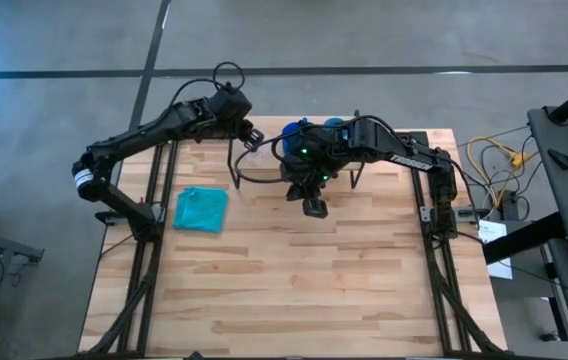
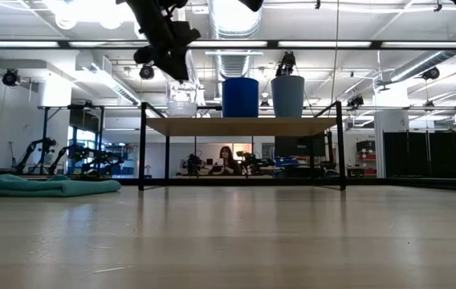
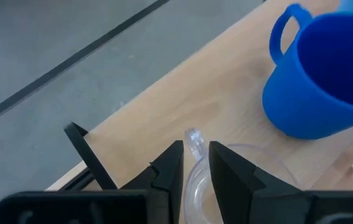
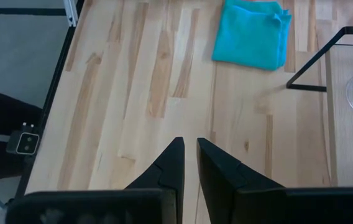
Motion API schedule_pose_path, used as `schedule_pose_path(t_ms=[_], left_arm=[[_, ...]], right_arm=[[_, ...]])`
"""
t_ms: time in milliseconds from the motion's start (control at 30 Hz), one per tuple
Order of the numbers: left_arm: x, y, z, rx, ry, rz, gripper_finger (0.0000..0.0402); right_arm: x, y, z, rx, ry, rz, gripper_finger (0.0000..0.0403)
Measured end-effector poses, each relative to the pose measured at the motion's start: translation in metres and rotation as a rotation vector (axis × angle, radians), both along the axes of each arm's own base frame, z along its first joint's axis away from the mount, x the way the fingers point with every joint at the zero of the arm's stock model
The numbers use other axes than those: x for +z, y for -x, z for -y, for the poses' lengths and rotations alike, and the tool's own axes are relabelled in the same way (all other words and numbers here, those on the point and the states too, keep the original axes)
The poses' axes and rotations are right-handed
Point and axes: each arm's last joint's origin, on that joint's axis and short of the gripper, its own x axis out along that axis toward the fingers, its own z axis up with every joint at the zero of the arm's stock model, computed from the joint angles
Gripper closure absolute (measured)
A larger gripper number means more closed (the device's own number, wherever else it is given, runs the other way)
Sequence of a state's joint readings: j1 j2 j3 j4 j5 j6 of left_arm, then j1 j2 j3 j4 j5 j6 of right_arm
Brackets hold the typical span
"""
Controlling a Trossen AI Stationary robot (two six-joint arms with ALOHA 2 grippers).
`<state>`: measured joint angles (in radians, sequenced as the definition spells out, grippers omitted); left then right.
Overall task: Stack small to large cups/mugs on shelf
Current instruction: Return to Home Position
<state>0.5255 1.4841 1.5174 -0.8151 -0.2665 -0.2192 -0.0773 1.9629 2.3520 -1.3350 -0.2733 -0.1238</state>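
The shelf (image 2: pixel 244 126) stands at the table's far edge. On it, in a row, stand the small clear cup (image 2: pixel 181 105) at the left end, the dark blue mug (image 2: pixel 240 97) in the middle and the light blue cup (image 2: pixel 287 95) to the right. My left gripper (image 3: pixel 195 155) hangs over the shelf's left end (image 1: pixel 251 138), part open at the clear cup. The mug (image 3: pixel 325 81) stands just beyond it, its handle toward the far edge. My right gripper (image 1: pixel 314 207) hovers shut in front of the shelf, above bare table (image 4: pixel 190 146). My left gripper holds nothing. Nothing is pinched between the fingers. It comes from above, slanting down. The cup stands upright on the shelf board.
A folded teal cloth (image 1: pixel 200 210) lies on the table left of the shelf's near corner. The shelf's black legs (image 1: pixel 236 165) rise at its corners. Open tabletop (image 1: pixel 294 290) spreads toward the near edge. A person (image 2: pixel 226 156) sits far off in the room behind.
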Motion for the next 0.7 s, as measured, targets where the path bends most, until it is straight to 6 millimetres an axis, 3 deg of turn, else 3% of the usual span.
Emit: schedule_pose_path(t_ms=[400, 700], left_arm=[[0.049, 0.006, 0.006, -0.040, -0.050, 0.150, 0.0338], [0.082, 0.041, 0.027, -0.075, -0.108, 0.212, 0.0338]], right_arm=[[0.000, 0.000, 0.000, -0.015, -0.011, -0.004, 0.0364], [0.008, 0.007, 0.000, -0.039, -0.018, 0.012, 0.0364]])
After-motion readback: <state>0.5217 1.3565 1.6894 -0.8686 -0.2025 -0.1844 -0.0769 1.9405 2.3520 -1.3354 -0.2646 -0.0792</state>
